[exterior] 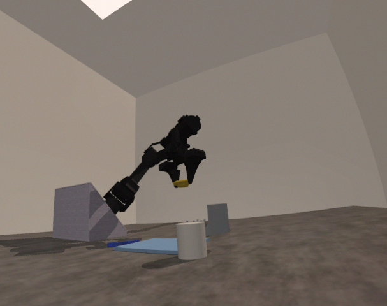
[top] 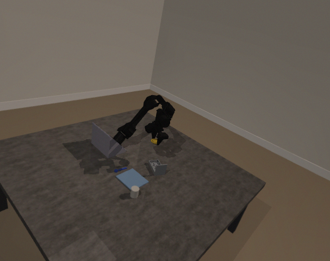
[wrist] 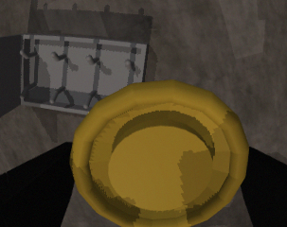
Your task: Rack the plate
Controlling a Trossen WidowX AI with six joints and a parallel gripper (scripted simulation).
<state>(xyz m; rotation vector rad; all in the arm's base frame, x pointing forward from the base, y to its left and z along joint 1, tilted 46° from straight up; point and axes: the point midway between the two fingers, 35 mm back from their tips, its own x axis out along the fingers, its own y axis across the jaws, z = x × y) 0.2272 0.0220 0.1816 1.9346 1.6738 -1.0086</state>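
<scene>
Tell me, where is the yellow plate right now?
The plate is up in the air, lying flat between the fingers of the gripper. In the wrist view the dish rack sits on the table below, just ahead of it.
</scene>
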